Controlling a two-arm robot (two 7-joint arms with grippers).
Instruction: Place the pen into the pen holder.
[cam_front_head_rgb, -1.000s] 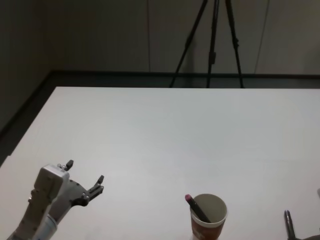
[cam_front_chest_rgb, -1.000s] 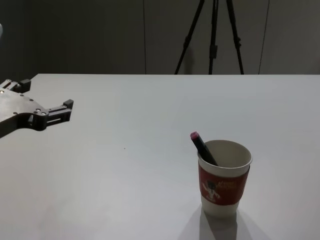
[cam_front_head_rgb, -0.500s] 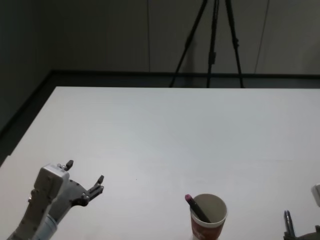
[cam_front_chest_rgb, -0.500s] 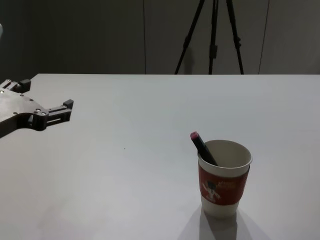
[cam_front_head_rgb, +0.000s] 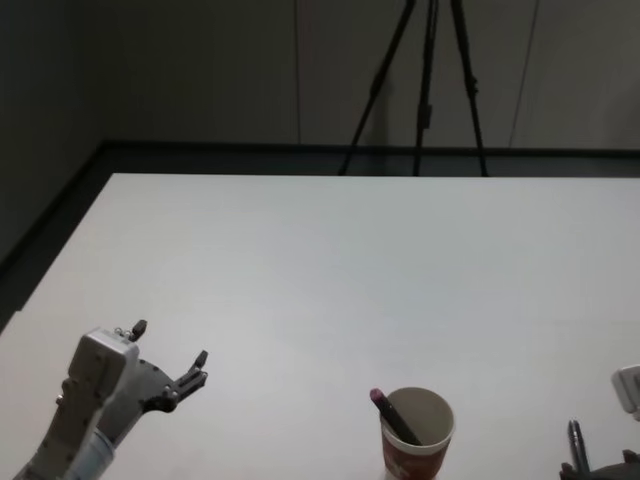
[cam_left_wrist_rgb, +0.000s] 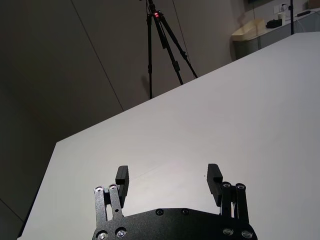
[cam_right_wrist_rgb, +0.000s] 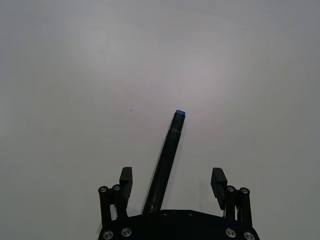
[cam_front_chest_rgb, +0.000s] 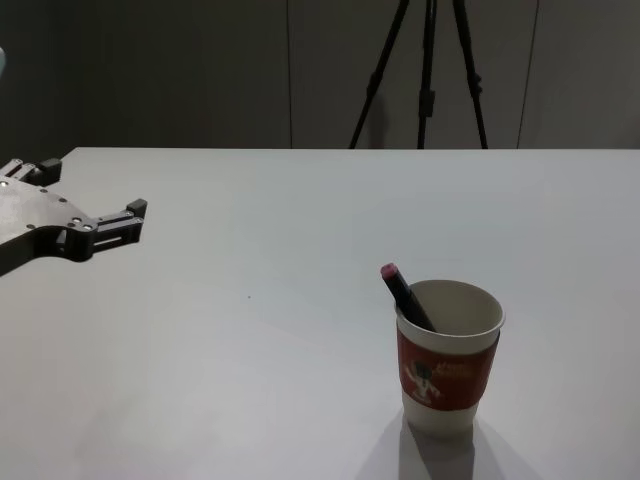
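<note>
The pen holder (cam_front_chest_rgb: 448, 375), a white paper cup with a red sleeve (cam_front_head_rgb: 412, 455), stands near the table's front edge. A dark pen with a pink cap (cam_front_chest_rgb: 403, 295) leans inside it (cam_front_head_rgb: 392, 414). Another dark pen with a blue tip (cam_right_wrist_rgb: 169, 145) lies on the table to the cup's right (cam_front_head_rgb: 575, 442). My right gripper (cam_right_wrist_rgb: 171, 175) hovers open over this pen, one finger on each side, apart from it. My left gripper (cam_front_head_rgb: 170, 342) is open and holds nothing at the front left (cam_front_chest_rgb: 93, 187), above bare table (cam_left_wrist_rgb: 168, 172).
The white table (cam_front_head_rgb: 330, 260) stretches wide and bare behind the cup. A black tripod (cam_front_head_rgb: 425, 90) stands on the floor beyond the far edge, against a dark wall.
A white part of my right arm has come into the head view at the right edge. The cup, both pens and the left arm have not moved.
</note>
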